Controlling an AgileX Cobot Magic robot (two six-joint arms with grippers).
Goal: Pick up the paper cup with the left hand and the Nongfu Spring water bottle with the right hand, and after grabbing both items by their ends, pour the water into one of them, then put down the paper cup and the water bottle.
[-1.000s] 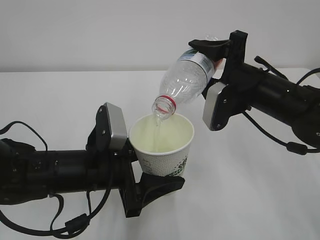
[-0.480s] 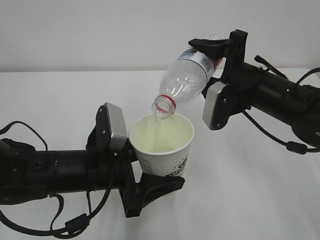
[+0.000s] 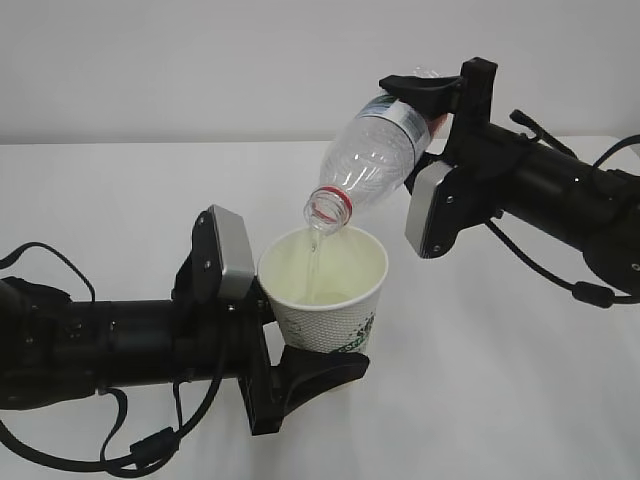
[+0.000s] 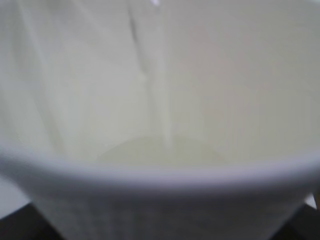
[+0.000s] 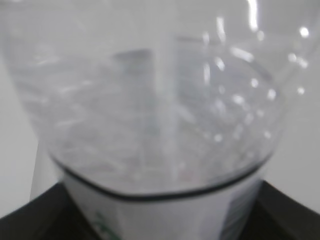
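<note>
The left hand (image 3: 285, 335) reaches in from the lower left of the exterior view with its jaws clenched around the lower part of the paper cup (image 3: 325, 290), one grey-padded finger (image 3: 225, 255) standing up behind and to the left of the cup and the black lower finger wrapping under and in front of its base. The cup is held upright above the white counter (image 3: 480, 400), its mouth open to the top, the dark green print showing on its side. The right hand (image 3: 432, 160) comes in from the upper right, its jaws grasping the Nongfu Spring water bottle (image 3: 370, 165) around its labelled lower section, with one black finger across the top of the bottle and a grey pad (image 3: 430, 210) below it. The bottle is tipped steeply, its base up by the gripper and its open mouth with the red neck ring pointing down to the left, just above the far rim of the cup and not touching it. A thin stream of the water (image 3: 315, 262) falls from the mouth into the cup. In the left wrist view the cup's (image 4: 160, 172) blurred rim fills the foreground, and the stream (image 4: 160, 75) runs down the cream interior to a shallow pool at the bottom. The right wrist view shows the clear ribbed wall of the bottle (image 5: 150, 110) close up, out of focus, with the edge of its label at the bottom between the dark jaws.
</note>
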